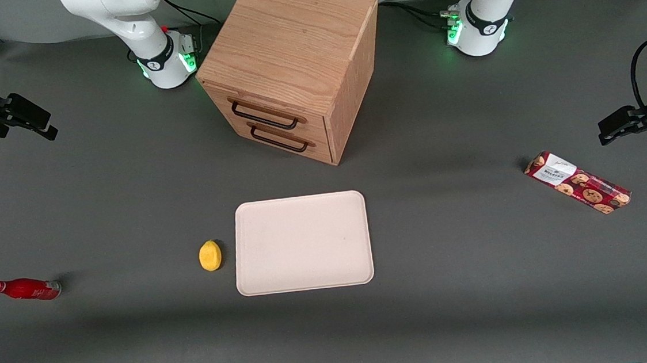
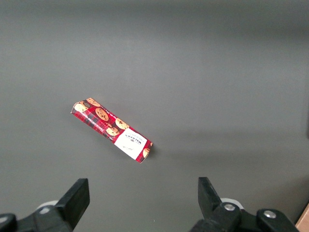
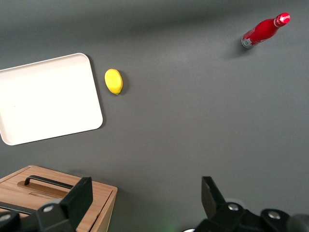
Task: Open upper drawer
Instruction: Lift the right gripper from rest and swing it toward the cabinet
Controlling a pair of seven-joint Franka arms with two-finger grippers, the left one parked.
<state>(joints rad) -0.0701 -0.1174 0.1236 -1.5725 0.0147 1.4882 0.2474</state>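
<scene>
1. The wooden cabinet point(image 1: 291, 63) stands on the grey table point(image 1: 455, 309) between the two arm bases, its front turned toward the front camera and angled a little toward the working arm's end.
2. The upper drawer point(image 1: 266, 112) sits flush in the cabinet front, closed, with its thin black bar handle point(image 1: 264, 116) running across it; the lower drawer point(image 1: 281, 139) lies just below with a matching handle.
3. The gripper point(image 1: 27, 121) hangs high above the working arm's end of the table, well apart from the cabinet, with its two black fingers point(image 3: 77, 198) spread wide and nothing between them.
4. A white tray point(image 1: 303, 242) lies in front of the cabinet, nearer the front camera, with a lemon point(image 1: 210, 255) just beside it.
5. A red bottle point(image 1: 25, 288) stands upright toward the working arm's end.
6. A red cookie packet point(image 1: 577, 182) lies toward the parked arm's end.
</scene>
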